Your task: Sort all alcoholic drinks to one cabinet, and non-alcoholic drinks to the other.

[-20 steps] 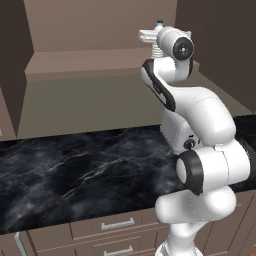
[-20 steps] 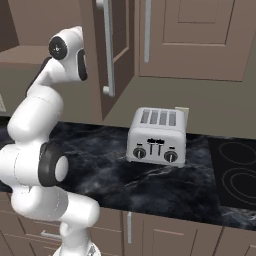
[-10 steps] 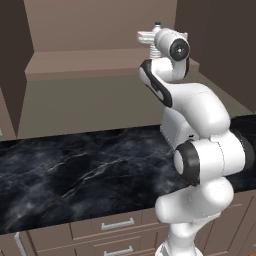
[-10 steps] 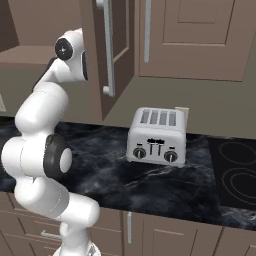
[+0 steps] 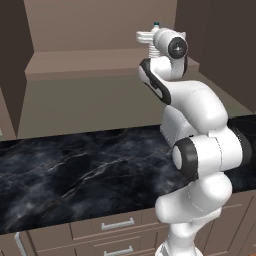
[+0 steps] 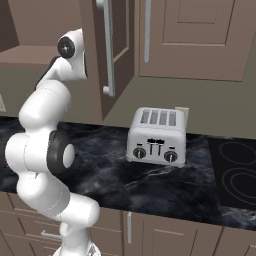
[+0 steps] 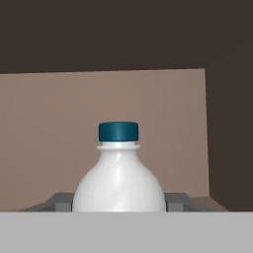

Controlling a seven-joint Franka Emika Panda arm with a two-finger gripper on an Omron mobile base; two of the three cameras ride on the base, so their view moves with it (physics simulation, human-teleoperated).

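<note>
Our pincer [image 7: 118, 201] grips the white bottle [image 7: 118, 183] with the blue cap [image 7: 118, 131], upright, inside the open cabinet [image 5: 100, 60].

Black marble counter [image 5: 75, 170], brown cabinets [image 6: 200, 35], open cabinet door [image 6: 107, 50], toaster [image 6: 156, 136], stovetop [image 6: 235, 175].

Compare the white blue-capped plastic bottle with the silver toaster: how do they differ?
The white blue-capped plastic bottle is rounded and narrow-necked; the silver toaster is boxy, with slots and knobs. The bottle is clamped in the tool; the toaster stands free on the black marble counter. Both are upright.
</note>
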